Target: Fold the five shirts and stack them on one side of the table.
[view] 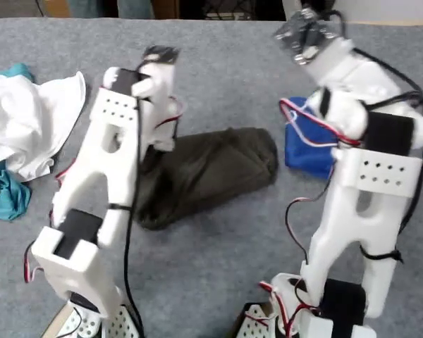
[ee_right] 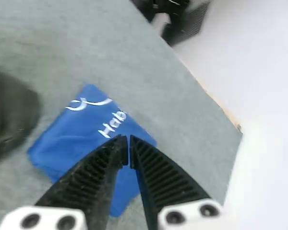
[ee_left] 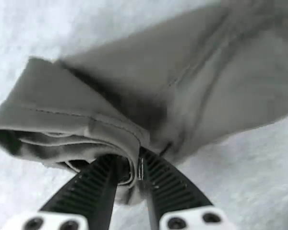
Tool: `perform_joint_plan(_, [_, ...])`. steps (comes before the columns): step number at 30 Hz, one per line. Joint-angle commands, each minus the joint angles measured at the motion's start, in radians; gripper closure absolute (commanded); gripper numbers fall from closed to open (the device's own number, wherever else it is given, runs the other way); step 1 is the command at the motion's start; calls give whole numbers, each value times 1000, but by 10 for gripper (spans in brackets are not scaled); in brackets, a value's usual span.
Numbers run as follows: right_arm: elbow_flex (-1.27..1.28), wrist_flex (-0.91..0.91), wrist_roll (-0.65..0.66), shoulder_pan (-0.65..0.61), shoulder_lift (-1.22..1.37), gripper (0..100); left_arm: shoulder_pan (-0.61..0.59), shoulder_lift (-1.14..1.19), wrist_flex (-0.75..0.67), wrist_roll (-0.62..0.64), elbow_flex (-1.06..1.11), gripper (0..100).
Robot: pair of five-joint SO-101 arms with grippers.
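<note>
1. Your left gripper (ee_left: 137, 165) pinches the folded edge of the olive shirt (ee_left: 192, 81) (mid-table).
2. Your right gripper (ee_right: 128, 142), pressed together and empty, hangs above the folded blue shirt (ee_right: 79, 141), just beside the olive one.

bare table (view: 225, 91) beyond the olive shirt (view: 211, 172); white pile (view: 28, 127) left.

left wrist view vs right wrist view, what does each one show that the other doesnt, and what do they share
Against the right wrist view, the left wrist view adds the left gripper, shut on a folded edge of the olive shirt, with the stitched hem and its layers up close. Against the left, the right wrist view adds the right gripper, shut and holding nothing, the folded blue shirt beyond its tips, and a table edge. Shared: the olive shirt, a dark patch at the right view's margin, and the grey table cover.
</note>
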Motion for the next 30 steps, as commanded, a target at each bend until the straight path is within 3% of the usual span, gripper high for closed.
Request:
perform_joint_plan(1, [1, -60, -2, 61, -28, 980, 88, -48, -72, 69, -82, 970])
perform_joint_plan(10, [61, -193, 28, 224, -28, 978, 289, 17, -285, 178, -88, 970])
perform_joint_plan(16, [61, -195, 28, 239, -28, 977, 360, 133, -299, 187, -137, 962])
perform_joint_plan(20, [61, -195, 20, 233, -28, 977, 364, 189, -298, 187, -219, 809])
perform_joint_plan(23, [85, -178, -38, 178, -30, 977, 348, 212, -270, 233, -263, 685])
perform_joint_plan(27, [93, -135, -91, 169, -28, 976, 213, 199, -161, 224, -398, 709])
perform_joint_plan(30, [104, -57, -98, 84, -22, 976, 47, 199, -18, 149, -489, 811])
